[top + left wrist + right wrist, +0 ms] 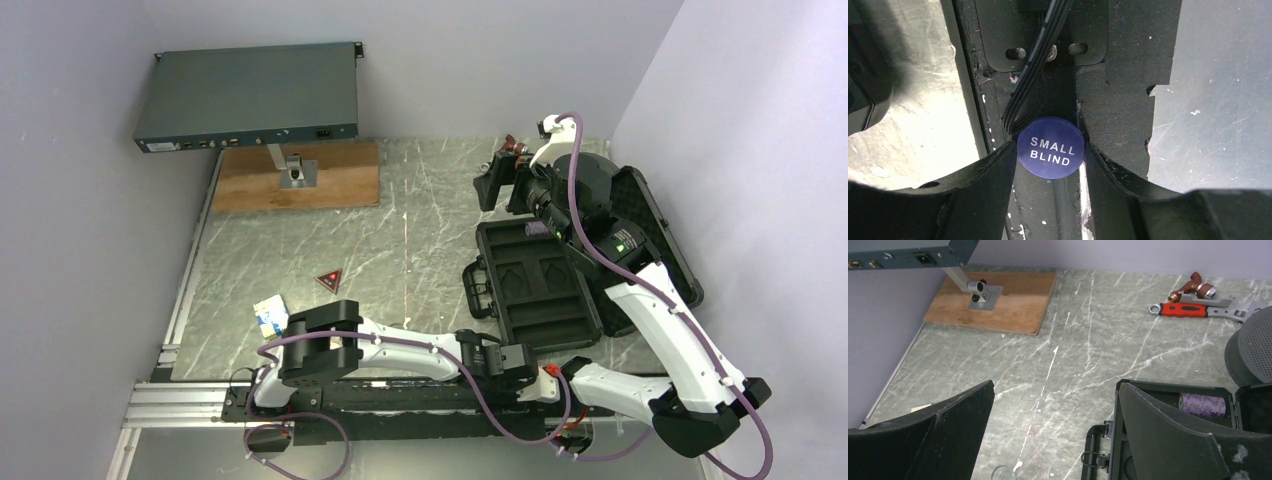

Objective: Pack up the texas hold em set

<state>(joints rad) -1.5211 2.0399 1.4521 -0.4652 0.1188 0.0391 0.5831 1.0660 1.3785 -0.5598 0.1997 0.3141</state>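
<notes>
Blue-white card box point(270, 315) and red triangle point(328, 280) lying loose, far left. Pinching the blue disc point(1050, 148) by its rim in the left gripper point(1050, 144), above the cables point(1030, 75). Thin hold, could slip and roll underneath. Open case point(520, 300) further right. Right gripper point(1055, 387) spread wide, holding nothing.
</notes>
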